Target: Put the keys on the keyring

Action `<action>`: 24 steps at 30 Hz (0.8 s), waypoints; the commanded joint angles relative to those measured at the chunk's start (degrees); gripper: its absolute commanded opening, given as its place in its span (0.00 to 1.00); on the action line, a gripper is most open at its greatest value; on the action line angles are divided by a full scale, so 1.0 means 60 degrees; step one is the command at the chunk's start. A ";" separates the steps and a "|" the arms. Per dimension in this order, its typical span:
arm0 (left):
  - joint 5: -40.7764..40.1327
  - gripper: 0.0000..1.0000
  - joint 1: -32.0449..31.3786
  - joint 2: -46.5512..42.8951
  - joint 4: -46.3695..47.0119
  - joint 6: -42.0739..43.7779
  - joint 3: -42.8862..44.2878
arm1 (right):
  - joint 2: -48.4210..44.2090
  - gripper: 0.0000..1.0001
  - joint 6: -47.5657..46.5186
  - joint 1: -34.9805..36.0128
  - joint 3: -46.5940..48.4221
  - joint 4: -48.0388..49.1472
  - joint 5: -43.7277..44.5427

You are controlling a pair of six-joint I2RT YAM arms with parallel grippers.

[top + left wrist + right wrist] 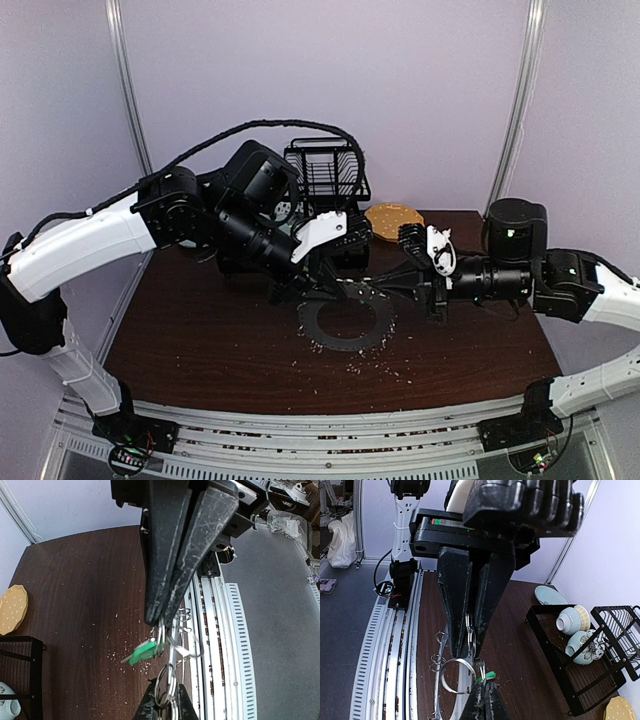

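Crumb-strewn desk point(200, 330): green key point(144, 653) at right claw's tips, left claw pinched a wire loop point(468, 629) on the keyring point(322, 332), threading apparently not yet done.

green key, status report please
Right gripper shut, green plastic-headed key at its tips. Left gripper shut on silvery wire loop. Nothing blocking.

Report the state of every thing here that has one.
left gripper, shut, fingers pinching a wire loop.
right gripper, shut, fingers pinching a second loop.
key, at the right gripper's tips.
keyring, held above the table by the left gripper.
rack, upright, bowls inside.
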 commanded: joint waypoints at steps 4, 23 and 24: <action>-0.0285 0.00 0.0006 -0.0391 0.0613 -0.0140 -0.0183 | -0.0702 0.00 -0.0258 0.0018 -0.0078 0.0266 0.0744; -0.0258 0.00 0.1943 -0.0872 0.0904 -0.1770 -0.0945 | -0.1392 0.00 -0.1197 -0.0026 -0.0504 -0.0452 0.1952; 0.1140 0.00 0.2107 -0.1268 0.1812 -0.1941 -0.1554 | -0.1373 0.00 -0.1230 -0.0034 -0.0536 -0.0422 0.1891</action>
